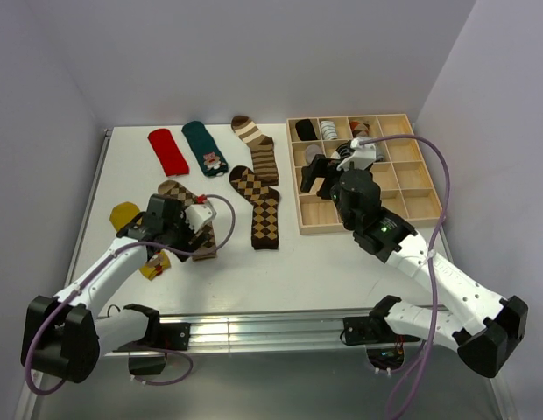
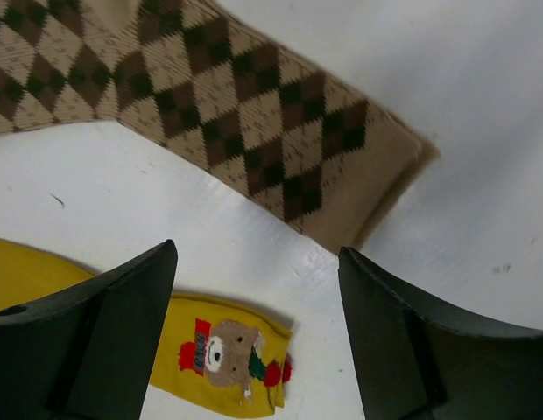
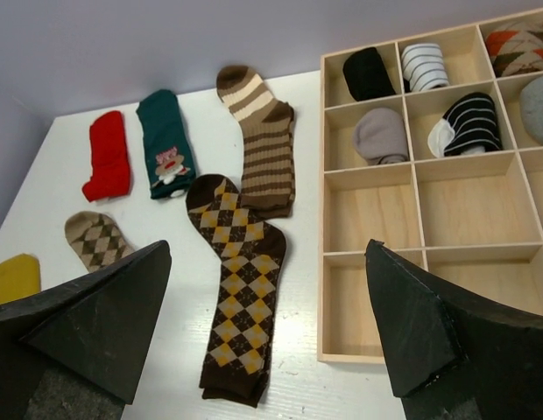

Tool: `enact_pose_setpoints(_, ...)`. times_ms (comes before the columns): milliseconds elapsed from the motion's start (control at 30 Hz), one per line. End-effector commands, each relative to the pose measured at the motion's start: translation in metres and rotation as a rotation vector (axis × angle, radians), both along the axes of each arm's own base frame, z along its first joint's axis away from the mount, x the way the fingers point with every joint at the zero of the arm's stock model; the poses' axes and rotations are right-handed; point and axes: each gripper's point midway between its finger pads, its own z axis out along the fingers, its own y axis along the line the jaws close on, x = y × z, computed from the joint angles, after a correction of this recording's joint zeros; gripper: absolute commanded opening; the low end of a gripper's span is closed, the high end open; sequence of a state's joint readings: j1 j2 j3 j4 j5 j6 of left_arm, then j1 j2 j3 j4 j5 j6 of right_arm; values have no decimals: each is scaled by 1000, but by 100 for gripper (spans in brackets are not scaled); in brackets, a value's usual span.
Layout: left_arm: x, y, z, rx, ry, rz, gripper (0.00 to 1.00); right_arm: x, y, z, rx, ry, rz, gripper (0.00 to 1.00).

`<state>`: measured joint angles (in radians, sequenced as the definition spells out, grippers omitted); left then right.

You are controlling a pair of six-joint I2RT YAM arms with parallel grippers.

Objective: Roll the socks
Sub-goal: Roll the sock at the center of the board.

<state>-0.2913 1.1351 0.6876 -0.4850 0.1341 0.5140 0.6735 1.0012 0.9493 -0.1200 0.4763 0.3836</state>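
Note:
Several socks lie flat on the white table: a red sock, a dark teal sock with a cartoon figure, a brown-and-cream striped sock and a dark brown argyle sock. My left gripper hovers open over a tan argyle sock and a mustard yellow sock with a bear on it. Nothing sits between its fingers. My right gripper hangs open above the table, at the wooden tray's left edge, and holds nothing. To its left lies the dark argyle sock.
A wooden tray of square compartments stands at the right. Rolled socks fill its far cells, among them a black one and a striped one; its near cells are bare. Walls close in the table's far and side edges.

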Motion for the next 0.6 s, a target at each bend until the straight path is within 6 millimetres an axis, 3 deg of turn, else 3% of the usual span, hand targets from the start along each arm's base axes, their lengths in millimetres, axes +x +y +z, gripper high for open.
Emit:
enact_pose_setpoints(0,-5,-4,8,32,-78,-137,79,4,5,-1,35,-6,2,98)
enact_pose_setpoints(167,-19,-14,-3,-1,-68,-216,77,7,10,-9,35,16,6,97)
enact_pose_setpoints(333,-18,-24,-1,-35,-123,-255,77,7,9,-12,38,17,0,96)
enact_pose_setpoints(567,-22,-30,-16,-42,-90,-286,74,6,6,-18,28,22,-7,95)
